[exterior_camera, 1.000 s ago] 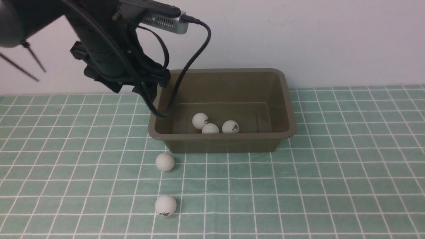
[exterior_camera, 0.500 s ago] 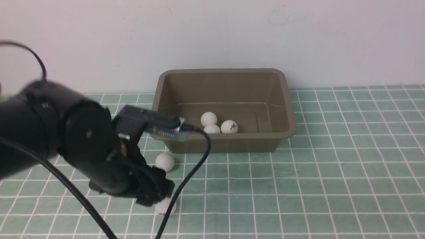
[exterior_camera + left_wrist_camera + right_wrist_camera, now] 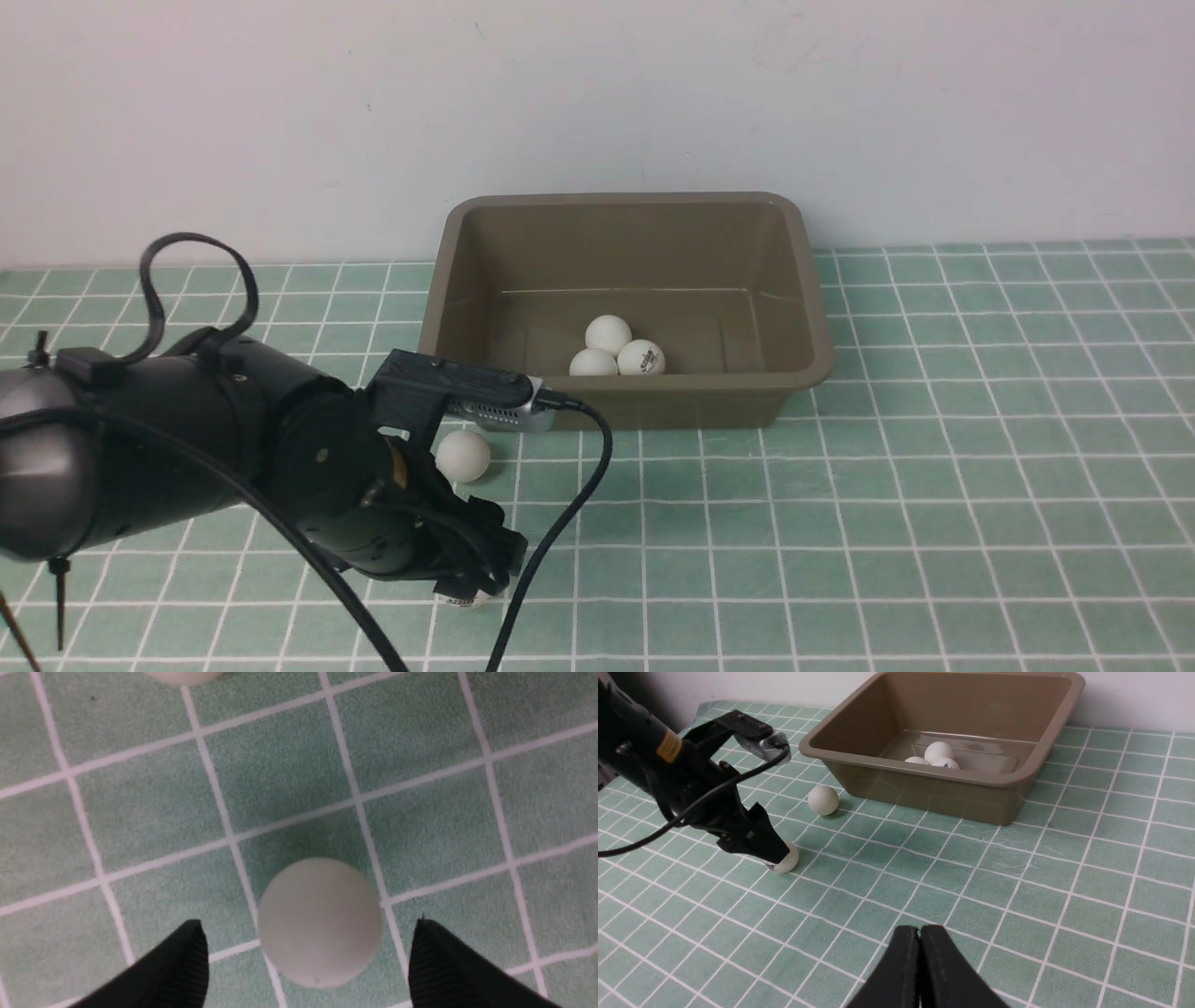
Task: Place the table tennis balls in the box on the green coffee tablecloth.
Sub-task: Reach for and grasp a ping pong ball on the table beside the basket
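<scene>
Left tool astride one of five balls; three in box.

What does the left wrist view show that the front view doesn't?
Only the left wrist view: the left hand open, its fingers either side of the near ball with a gap on each side. Only the front view: the box holding three balls, and the left arm hiding most of the near ball. Both: the green cloth and the second loose ball.
</scene>
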`<state>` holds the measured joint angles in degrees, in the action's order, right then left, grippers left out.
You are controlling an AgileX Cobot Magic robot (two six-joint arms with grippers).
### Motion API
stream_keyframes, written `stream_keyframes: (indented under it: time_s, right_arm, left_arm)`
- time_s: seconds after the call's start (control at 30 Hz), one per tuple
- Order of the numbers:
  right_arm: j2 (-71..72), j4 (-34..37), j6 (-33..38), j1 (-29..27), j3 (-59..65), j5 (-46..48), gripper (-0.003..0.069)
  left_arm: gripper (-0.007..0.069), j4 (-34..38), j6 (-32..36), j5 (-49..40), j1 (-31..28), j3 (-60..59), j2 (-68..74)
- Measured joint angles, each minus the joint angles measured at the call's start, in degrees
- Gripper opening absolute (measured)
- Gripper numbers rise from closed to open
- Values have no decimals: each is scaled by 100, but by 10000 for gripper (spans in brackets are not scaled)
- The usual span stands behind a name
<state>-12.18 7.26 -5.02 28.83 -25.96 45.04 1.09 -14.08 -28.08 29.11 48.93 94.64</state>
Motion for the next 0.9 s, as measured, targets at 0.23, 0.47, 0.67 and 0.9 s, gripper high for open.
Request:
stream_keyframes:
  time_s: [0.23,0.47,0.67,0.9]
  right_arm:
    - [0,0,0,0,0,0,-18]
    - [0,0,0,0,0,0,-18]
    - [0,0,0,0,0,0,-18]
    - [0,-108,0,0,0,0,-18]
  left_arm:
    - [508,300,37,293,0,0,388]
    - [351,321,41,190,0,76,471]
    - [353,289,106,-1210,4,784,123]
    - [353,262,552,-2117,6,1844,-100]
